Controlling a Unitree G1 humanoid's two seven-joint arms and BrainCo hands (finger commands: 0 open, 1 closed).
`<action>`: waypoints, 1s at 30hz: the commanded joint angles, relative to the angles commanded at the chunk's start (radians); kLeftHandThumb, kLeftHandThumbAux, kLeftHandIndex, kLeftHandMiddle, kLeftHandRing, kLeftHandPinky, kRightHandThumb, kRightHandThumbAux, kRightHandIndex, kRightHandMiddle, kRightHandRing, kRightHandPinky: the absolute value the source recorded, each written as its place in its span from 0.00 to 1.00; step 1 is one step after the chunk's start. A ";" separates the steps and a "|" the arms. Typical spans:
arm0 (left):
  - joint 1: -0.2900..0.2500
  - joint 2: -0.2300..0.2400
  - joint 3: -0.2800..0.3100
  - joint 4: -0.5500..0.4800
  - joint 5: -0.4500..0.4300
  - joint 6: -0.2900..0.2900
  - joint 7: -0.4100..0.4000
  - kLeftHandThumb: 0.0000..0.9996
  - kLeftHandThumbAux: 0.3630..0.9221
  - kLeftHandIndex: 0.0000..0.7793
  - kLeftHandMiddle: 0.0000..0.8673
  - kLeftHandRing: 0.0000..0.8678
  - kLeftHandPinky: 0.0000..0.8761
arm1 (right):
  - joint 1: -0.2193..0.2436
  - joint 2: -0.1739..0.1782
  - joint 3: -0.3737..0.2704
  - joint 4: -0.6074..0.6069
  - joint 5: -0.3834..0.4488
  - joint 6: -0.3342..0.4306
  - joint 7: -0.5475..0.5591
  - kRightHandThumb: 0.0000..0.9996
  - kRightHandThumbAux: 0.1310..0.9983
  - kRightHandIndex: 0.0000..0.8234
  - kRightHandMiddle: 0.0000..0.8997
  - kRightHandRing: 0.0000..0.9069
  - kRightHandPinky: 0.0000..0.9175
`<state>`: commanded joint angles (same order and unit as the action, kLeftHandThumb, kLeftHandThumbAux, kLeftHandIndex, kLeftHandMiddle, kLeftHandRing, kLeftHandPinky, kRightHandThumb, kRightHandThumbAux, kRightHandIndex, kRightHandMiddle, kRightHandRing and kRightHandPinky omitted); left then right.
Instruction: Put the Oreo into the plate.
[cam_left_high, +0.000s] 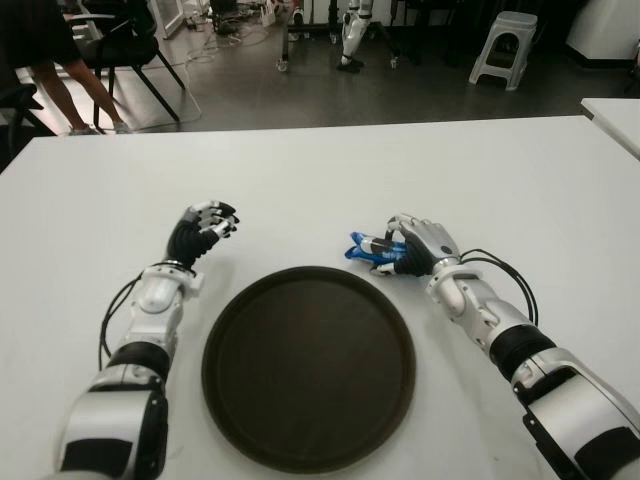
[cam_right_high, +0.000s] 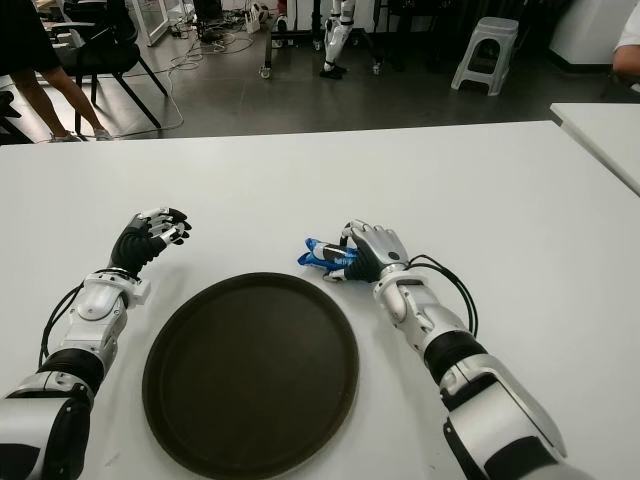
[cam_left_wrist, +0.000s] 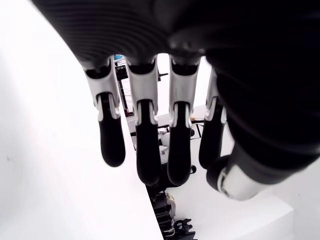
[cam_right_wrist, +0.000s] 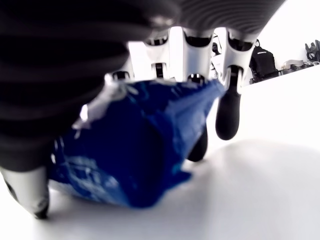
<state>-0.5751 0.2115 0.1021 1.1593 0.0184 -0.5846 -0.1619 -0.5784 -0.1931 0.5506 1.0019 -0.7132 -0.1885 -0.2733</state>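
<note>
The Oreo is a small blue packet (cam_left_high: 365, 250) on the white table, just beyond the far right rim of the round dark brown plate (cam_left_high: 230, 340). My right hand (cam_left_high: 412, 248) has its fingers curled around the packet; the right wrist view shows the blue wrapper (cam_right_wrist: 135, 150) pressed between palm and fingers (cam_right_wrist: 227, 117), low over the tabletop. My left hand (cam_left_high: 205, 228) shows left of the plate's far rim, fingers (cam_left_wrist: 145, 145) loosely extended with nothing in them.
The white table (cam_left_high: 320, 170) stretches well beyond the plate. Past its far edge are a chair (cam_left_high: 120, 50), a person's legs (cam_left_high: 55, 95), a grey stool (cam_left_high: 500, 45) and a second table corner (cam_left_high: 615, 110) at the right.
</note>
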 joint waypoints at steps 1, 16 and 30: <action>0.000 0.000 0.000 0.000 -0.001 0.000 -0.002 0.69 0.63 0.52 0.55 0.51 0.46 | 0.001 0.000 0.000 -0.002 0.001 0.002 -0.001 0.00 0.57 0.53 0.52 0.59 0.45; -0.001 0.003 -0.004 0.000 0.005 0.000 -0.002 0.69 0.63 0.53 0.57 0.51 0.45 | 0.001 -0.002 -0.003 -0.006 0.007 -0.006 -0.005 0.00 0.57 0.53 0.55 0.62 0.52; -0.006 0.001 -0.003 0.007 0.005 0.008 0.000 0.70 0.63 0.52 0.54 0.47 0.41 | 0.008 -0.011 -0.037 -0.014 0.022 -0.084 -0.121 0.12 0.78 0.70 0.81 0.82 0.79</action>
<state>-0.5813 0.2120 0.0988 1.1664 0.0235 -0.5767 -0.1617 -0.5701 -0.2036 0.5140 0.9882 -0.6911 -0.2730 -0.3939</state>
